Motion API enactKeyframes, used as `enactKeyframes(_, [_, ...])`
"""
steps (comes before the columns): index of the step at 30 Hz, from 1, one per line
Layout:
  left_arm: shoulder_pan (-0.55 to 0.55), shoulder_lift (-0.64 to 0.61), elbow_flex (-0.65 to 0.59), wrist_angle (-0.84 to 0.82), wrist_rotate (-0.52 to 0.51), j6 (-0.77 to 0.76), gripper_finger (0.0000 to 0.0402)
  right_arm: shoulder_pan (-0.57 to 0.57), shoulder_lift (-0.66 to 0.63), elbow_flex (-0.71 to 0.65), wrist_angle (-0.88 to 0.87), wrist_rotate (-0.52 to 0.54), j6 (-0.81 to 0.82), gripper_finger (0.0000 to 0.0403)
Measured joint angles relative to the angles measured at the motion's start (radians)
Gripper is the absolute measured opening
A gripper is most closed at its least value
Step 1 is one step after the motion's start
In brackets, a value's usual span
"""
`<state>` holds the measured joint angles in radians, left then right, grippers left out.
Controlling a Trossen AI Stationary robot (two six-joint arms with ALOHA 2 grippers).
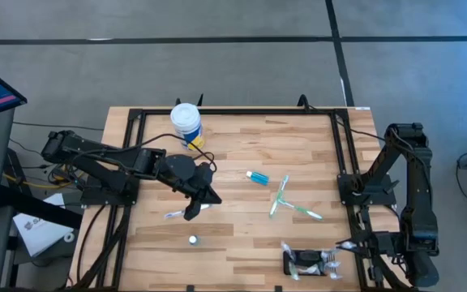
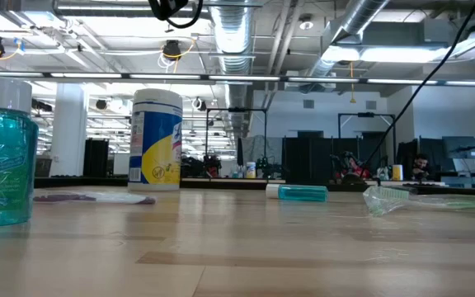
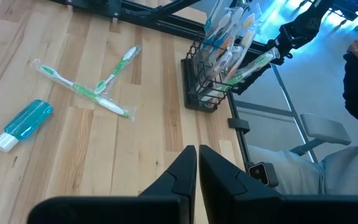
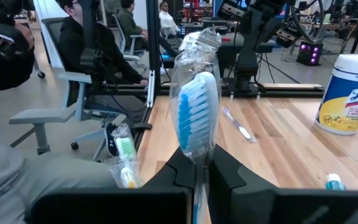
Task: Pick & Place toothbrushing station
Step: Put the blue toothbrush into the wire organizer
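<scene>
Evidently light and rigid, the toothbrushing station [image 1: 306, 263] sits lower right; grasp its wire rim. Right gripper [image 4: 199, 163] pinches a wrapped toothbrush [image 4: 196, 118]. Left gripper [image 3: 197, 163] is closed, empty.

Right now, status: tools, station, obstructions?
Left tool shut, empty, mid-table. Right tool shut on wrapped toothbrush beside the toothbrushing station at the table's near right edge. Two wrapped toothbrushes loose mid-table.
</scene>
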<state>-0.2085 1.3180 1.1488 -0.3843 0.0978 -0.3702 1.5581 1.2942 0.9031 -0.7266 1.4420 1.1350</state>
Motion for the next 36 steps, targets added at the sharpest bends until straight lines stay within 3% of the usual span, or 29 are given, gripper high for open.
enactKeyframes(14, [-0.003, 0.0, 0.0, 0.004, 0.0, 0.0, 0.0012, -0.003, 0.005, -0.088, 0.006, 0.0, 0.126, 0.0005])
enactKeyframes(36, [-0.003, 0.0, 0.0, 0.007, -0.001, 0.0, 0.0012, 0.04, 0.003, -0.091, 0.017, 0.023, 0.122, 0.0005])
